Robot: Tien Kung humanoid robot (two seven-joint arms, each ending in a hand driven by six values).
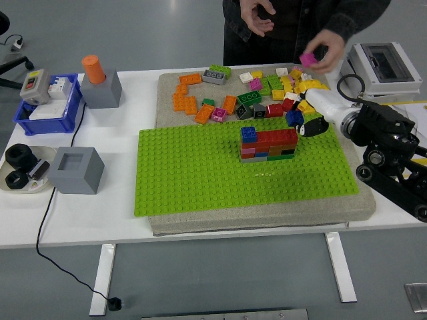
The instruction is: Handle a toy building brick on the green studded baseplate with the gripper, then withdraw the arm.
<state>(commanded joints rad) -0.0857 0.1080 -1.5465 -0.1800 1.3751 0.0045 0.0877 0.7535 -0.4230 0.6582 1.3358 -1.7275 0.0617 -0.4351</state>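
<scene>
Right hand at the baseplate's far right, blue brick in its fingertips.

The right hand reaches in from the right edge, pinching a blue brick just beside the top of the brick wall on the green baseplate. Above it lies the loose brick pile. At the top right of the frame, a person's hand holds a pink brick over the pile; the other hand hangs open.
</scene>
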